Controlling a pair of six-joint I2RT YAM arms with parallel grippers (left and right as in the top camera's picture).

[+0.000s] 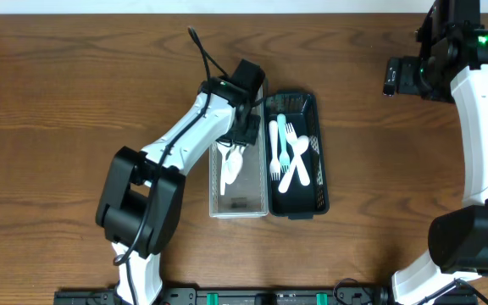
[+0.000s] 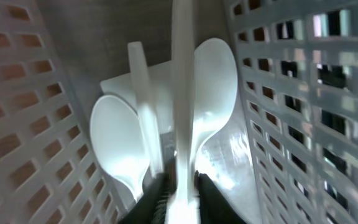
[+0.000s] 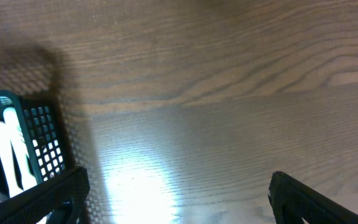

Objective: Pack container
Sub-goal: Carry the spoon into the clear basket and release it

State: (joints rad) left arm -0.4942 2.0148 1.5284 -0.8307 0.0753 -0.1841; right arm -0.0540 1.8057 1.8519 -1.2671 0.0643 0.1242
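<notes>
A white mesh basket (image 1: 217, 196) and a dark green mesh basket (image 1: 322, 169) stand side by side mid-table. The green one holds white and teal forks (image 1: 288, 152). My left gripper (image 1: 242, 129) is inside the white basket (image 2: 30, 112), opening to let go of the handle of a white plastic utensil (image 2: 183, 93) that points down over two white spoons (image 2: 120, 140) lying on the basket floor. My right gripper (image 3: 179, 199) is open and empty, high over bare table at the far right; the green basket (image 3: 39, 134) shows at its view's left edge.
The wooden table (image 1: 74, 102) stretches wide on both sides of the baskets. The left arm's cable (image 1: 206, 55) loops behind the white basket. The right arm (image 1: 481, 110) stands along the right edge.
</notes>
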